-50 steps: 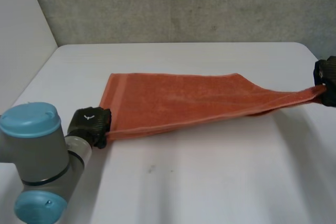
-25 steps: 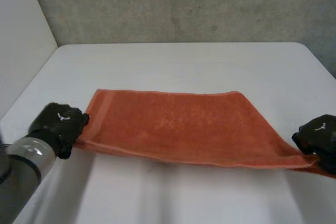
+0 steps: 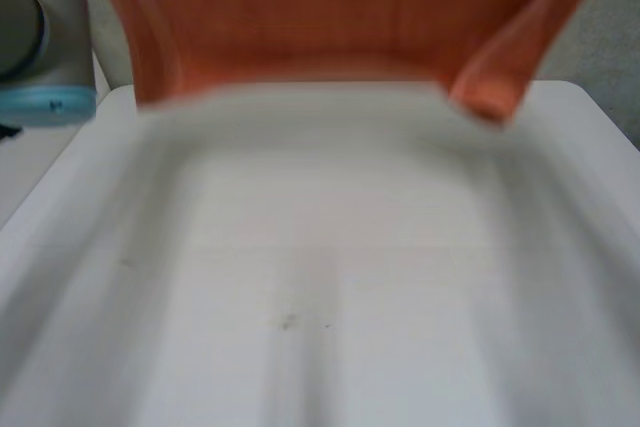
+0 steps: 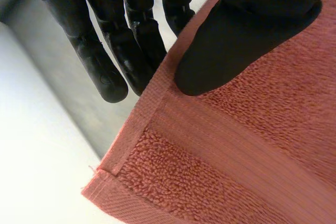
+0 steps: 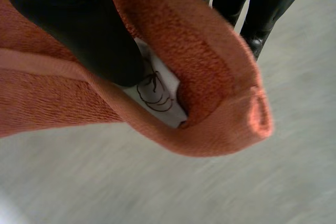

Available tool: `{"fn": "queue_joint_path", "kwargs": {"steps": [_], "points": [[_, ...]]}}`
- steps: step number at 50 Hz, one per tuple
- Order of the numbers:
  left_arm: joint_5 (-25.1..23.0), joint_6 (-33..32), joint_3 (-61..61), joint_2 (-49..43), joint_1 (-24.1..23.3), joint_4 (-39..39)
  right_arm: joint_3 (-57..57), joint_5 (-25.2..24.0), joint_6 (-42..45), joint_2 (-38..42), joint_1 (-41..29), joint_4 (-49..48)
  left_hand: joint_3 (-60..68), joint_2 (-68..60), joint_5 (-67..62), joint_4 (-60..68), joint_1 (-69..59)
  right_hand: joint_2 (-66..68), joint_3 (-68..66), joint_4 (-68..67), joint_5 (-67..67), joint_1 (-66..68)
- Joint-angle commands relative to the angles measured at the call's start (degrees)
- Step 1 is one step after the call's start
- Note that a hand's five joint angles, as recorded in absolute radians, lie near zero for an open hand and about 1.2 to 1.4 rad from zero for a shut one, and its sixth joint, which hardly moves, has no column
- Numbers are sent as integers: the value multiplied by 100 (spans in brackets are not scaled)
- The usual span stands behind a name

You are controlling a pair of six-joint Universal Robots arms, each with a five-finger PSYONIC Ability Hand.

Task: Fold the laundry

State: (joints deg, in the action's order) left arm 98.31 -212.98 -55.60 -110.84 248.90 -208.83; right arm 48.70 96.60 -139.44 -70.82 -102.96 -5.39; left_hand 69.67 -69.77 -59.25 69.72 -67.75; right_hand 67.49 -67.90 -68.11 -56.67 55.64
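The white table point(image 3: 330, 277) spreads out below me, and its far right corner is rounded. 1 small dark speck point(image 3: 288, 322) sits near the middle of the table top, and 1 fainter mark point(image 3: 124, 262) lies off towards my left. A rough grey wall point(image 3: 605, 32) stands behind the table's far edge. On my left, a plain white panel point(image 3: 35, 172) runs alongside the table's edge.

I see my left hand point(image 4: 247, 35) pinching the orange towel point(image 4: 236, 156) near its corner, thumb on top, fingers point(image 4: 105, 69) behind the hem.
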Motion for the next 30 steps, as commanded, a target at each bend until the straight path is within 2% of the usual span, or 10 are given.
{"fn": "queue_joint_path", "kwargs": {"steps": [1,7,10,11,15,19,21,26,30], "points": [[127,220,-616,168,-26,79,1587,-554,-285,-837,65,-507,1033,-1023,-1075,1028,-1225,1251,-1210,-1189,-1333,2436],[91,599,-1542,160,27,115,2539,-748,-312,-828,56,-489,1033,-1023,-1075,1028,-1225,1251,-1210,-1189,-1333,2436],[74,784,-2201,80,44,97,3512,-1151,-303,-723,74,-541,1033,-1023,-1075,1028,-1225,1251,-1210,-1189,-1333,2436],[57,836,-2575,-67,44,28,3515,-1152,-303,-722,74,-542,1033,-1023,-1075,1028,-1225,1251,-1210,-1189,-1333,2436],[-57,819,-3148,-576,36,-218,4111,-1486,-277,110,65,-577,1033,-1023,-1075,1028,-1225,1251,-1210,-1189,-1333,2436],[-84,767,-3553,-1070,9,-298,4209,-1434,-242,884,74,-489,1033,-1023,-1075,1028,-1225,1251,-1210,-1189,-1333,2436],[-84,740,-3650,-1141,9,-272,4244,-1399,-250,1008,109,-454,1033,-1023,-1075,1028,-1225,1251,-1210,-1189,-1333,2436],[-84,564,-4038,-1045,27,-263,4420,-1363,-277,904,179,-392,1033,-1023,-1075,1028,-1225,1251,-1210,-1189,-1333,2436],[-84,503,-4432,-554,70,-254,4569,-1390,-364,457,477,-165,1033,-1023,-1075,1028,-1225,1251,-1210,-1189,-1333,2436]]}}
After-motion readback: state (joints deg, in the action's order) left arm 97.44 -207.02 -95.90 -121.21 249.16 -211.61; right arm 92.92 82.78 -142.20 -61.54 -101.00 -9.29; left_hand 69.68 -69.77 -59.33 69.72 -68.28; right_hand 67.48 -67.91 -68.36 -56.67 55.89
